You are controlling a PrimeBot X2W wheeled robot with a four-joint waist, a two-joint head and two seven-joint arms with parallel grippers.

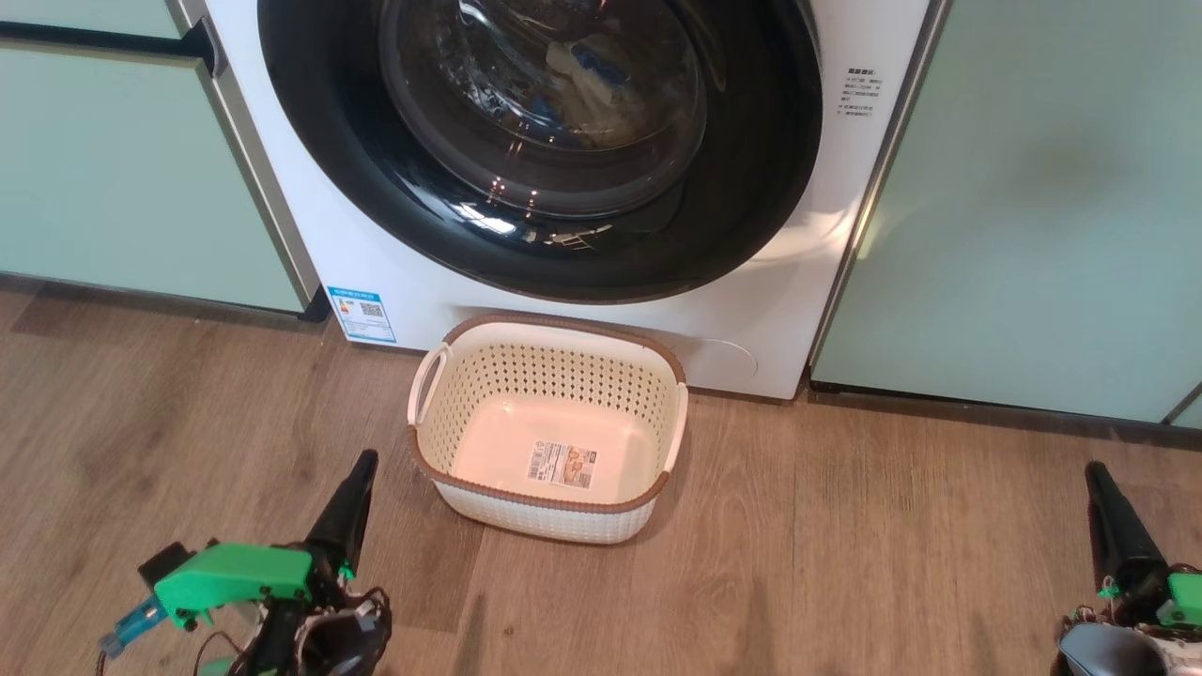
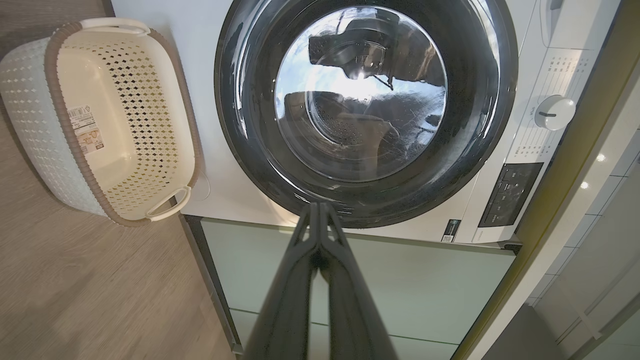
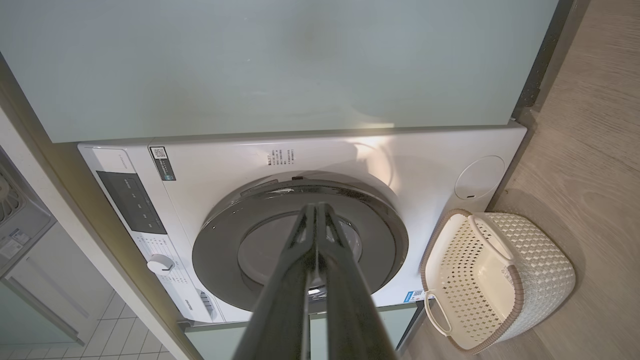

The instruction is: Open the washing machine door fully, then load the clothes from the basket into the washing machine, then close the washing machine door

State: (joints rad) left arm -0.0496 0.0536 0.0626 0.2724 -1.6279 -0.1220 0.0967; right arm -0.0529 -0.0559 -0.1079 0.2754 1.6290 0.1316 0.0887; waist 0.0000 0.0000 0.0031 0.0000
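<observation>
washing machine door [image 1: 540,150] sitting shut, top cut off; clothes [image 1: 587,70] showing faintly behind glare. basket [image 1: 554,516] sitting on floor [image 1: 845,563] before washing machine [image 1: 779,310]. left gripper [image 1: 362,462] and right gripper [image 1: 1096,472] holding fingers together.

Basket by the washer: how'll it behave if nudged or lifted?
Likely light: the basket is empty, thin perforated plastic. It would probably slide rather than tip on the smooth wood floor, being wide and low. Walls may flex; the handles look firmer to grab.
</observation>
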